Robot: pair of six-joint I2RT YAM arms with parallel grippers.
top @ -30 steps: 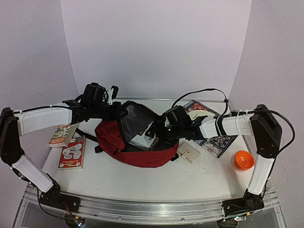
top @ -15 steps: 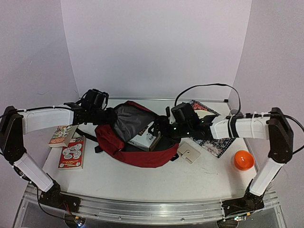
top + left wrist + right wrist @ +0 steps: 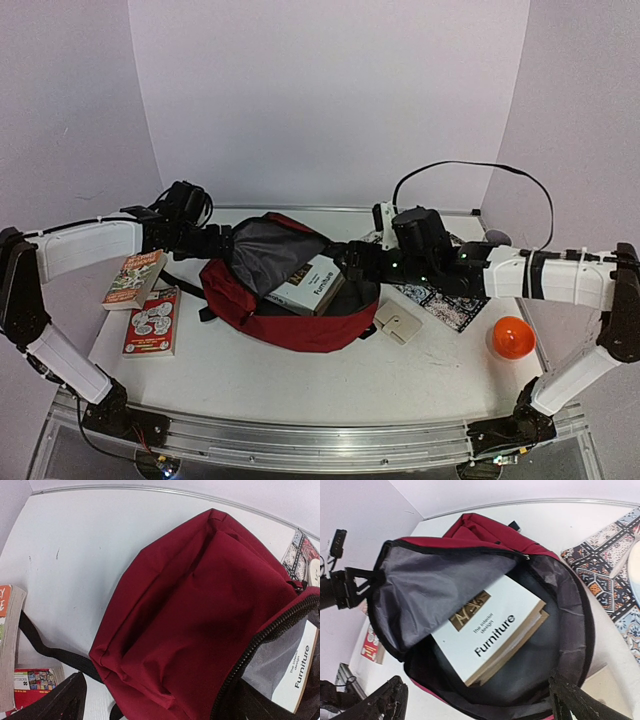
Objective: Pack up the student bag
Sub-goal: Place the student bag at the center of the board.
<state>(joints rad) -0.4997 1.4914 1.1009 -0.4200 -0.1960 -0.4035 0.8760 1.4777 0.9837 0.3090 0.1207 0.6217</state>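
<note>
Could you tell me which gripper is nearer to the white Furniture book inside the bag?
Right. The right gripper hangs beside the Furniture book, at the mouth of the student bag; the left gripper is by the bag's left rim, farther away.

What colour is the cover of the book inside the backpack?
The book is white with black lettering; clearest in right wrist view.

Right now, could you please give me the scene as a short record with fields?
Bag: student bag, unzipped, lying on the table
Inside: white book titled Furniture
Left of bag: near paperback, far paperback
Right of bag: patterned mat, beige square case, orange round object
Left end effector: open, at the bag's left rim
Right end effector: open, at the bag's mouth, holding nothing
</note>
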